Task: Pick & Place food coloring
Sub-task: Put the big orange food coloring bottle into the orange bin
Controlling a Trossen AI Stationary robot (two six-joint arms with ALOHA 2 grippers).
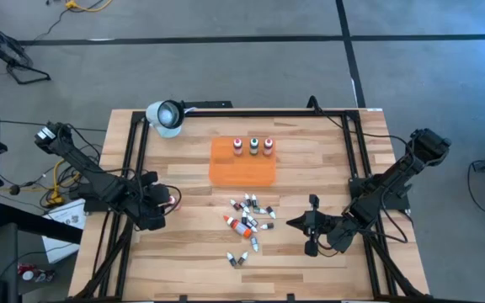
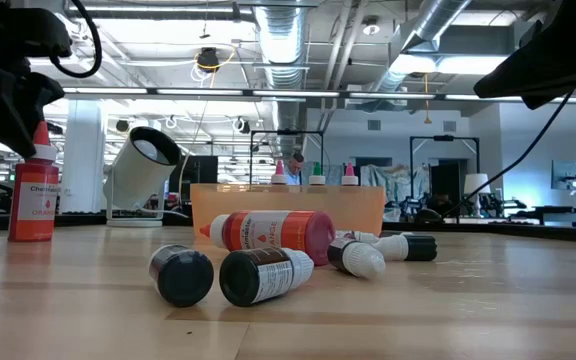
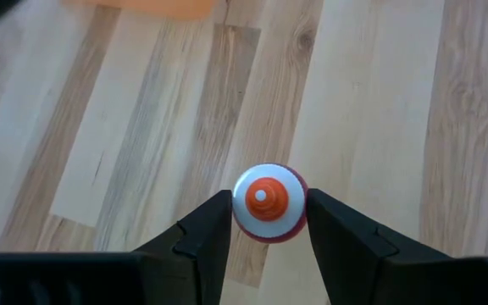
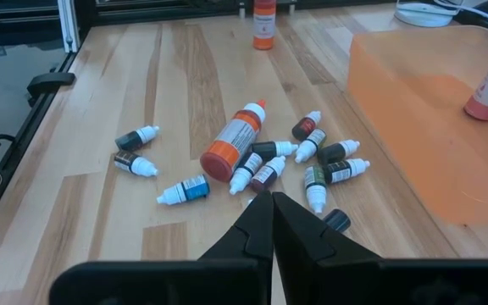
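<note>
From above, the left gripper stands left of the tray; its load is partly hidden. The low view shows an upright orange bottle. Left wrist: fingers pinch it, axis vertical. Right gripper (pressed together) faces the scattered vials.

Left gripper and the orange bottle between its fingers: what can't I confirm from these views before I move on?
- High view: left gripper hides part of the orange bottle.
- Left wrist view: only the bottle's cap and shoulder show; its base on the table is hidden.
- Low view: the bottle's cap shows beside the dark arm; label text is cut off.
- Right gripper is shut and empty.
</note>
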